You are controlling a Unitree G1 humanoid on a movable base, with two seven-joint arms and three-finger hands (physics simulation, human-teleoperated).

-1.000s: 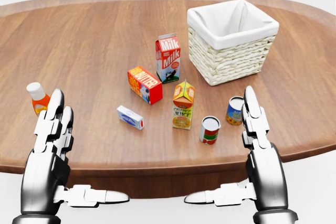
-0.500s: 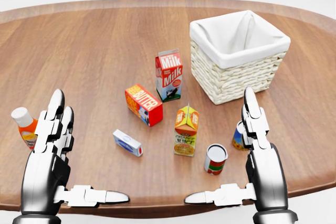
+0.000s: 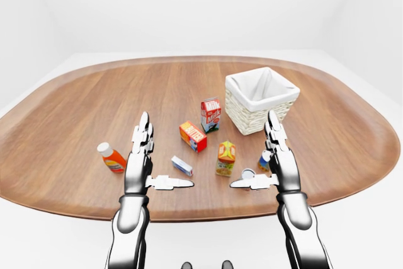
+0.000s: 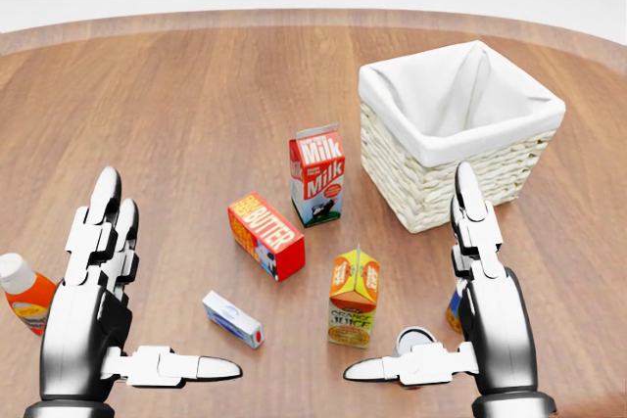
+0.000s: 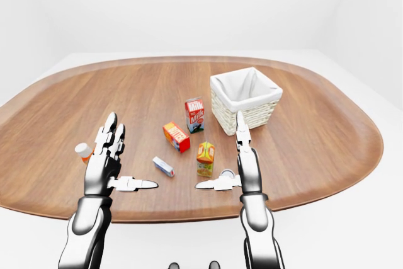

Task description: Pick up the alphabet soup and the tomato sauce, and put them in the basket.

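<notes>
Both hands are up with nothing in them. Left hand [image 4: 98, 286] and right hand [image 4: 480, 291] spread their fingers wide, thumbs pointing inward. Two cans, the alphabet soup [image 3: 264, 160] and tomato sauce [image 4: 415, 342], stand beside the right hand, below the basket [image 4: 460, 149].
</notes>
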